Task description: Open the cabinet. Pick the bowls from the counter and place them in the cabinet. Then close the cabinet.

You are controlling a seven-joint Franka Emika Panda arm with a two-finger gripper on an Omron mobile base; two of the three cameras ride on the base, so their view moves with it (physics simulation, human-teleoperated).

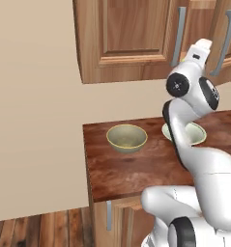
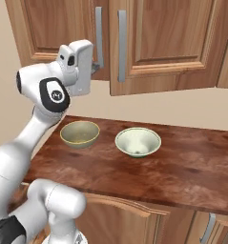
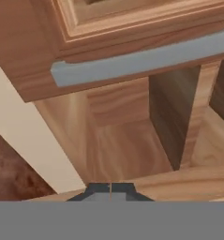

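1. The end effector (image 3: 110, 189) has its two dark tips pressed together with nothing between them. In the hand view they sit at the bottom, just in front of a wooden edge of the cabinet (image 3: 132, 150).
2. In the right base view the end effector (image 2: 95, 68) is raised at the lower edge of the cabinet (image 2: 172, 43), beside the left grey bar handle (image 2: 99, 35) and between the two doors. In the left base view the hand reaches up near the gap between the doors of the cabinet (image 1: 126, 38).
3. The hand view looks into the cabinet's wooden interior past a door that stands ajar, with its grey handle (image 3: 141, 58) running across the upper part of the picture. A wooden upright and a wooden floor panel show inside; no contents can be seen.
4. The olive-tan bowl (image 2: 79, 133) stands upright on the surface (image 2: 191, 167), below the end effector and well apart from it. It is empty, showing a speckled inside.
5. The pale white-green bowl (image 2: 138, 141) stands upright just beside it, to its right in the right base view, not touching it. It is empty too.
6. In the left base view the olive-tan bowl (image 1: 127, 138) sits near the left end of the surface (image 1: 131, 173), and the pale bowl (image 1: 196, 132) is partly hidden behind the arm.
7. The surface is dark reddish-brown wood with a thick front edge, over a base cabinet (image 1: 119, 219) with a short grey handle.
8. A beige wall (image 1: 35, 120) stands behind, and a wood plank floor (image 1: 39, 231) lies at the lower left.
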